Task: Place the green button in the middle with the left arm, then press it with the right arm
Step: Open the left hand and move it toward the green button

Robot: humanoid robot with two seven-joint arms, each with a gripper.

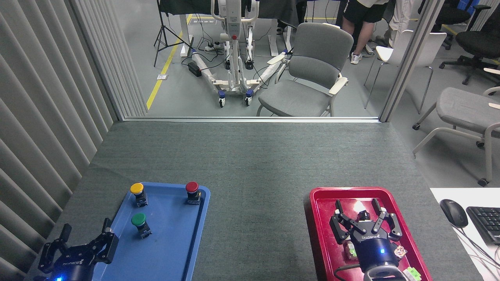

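Two end effectors are in view, one at each lower corner of the head view. Left end effector (85,233): fingers spread apart, released, grasping nothing, positioned over the near left corner of the blue tray (177,249). Right end effector (359,212): fingers likewise spread wide, released, empty, positioned above the red tray (315,218); small items lie in that tray partly hidden beneath the wrist, too obscured to identify. Green button (139,221): standing upright in the blue tray, left of the tray's centre, just beyond and to the right of the left end effector, not touching it. Yellow button (137,190): upright in the far left corner of the same tray. Red button (192,189): upright near the far right corner of the same tray. All three buttons stand apart from one another. Middle (256,210): the strip of grey-green woven cloth between the two trays, with nothing resting on it. Bench (250,156): covered by that cloth, carrying the blue tray on the left and the red tray on the right. Right of the bench, a white surface holds a mouse (453,212) and a keyboard (486,223). Beyond the far edge of the bench, a grey chair (312,74) stands on the floor.
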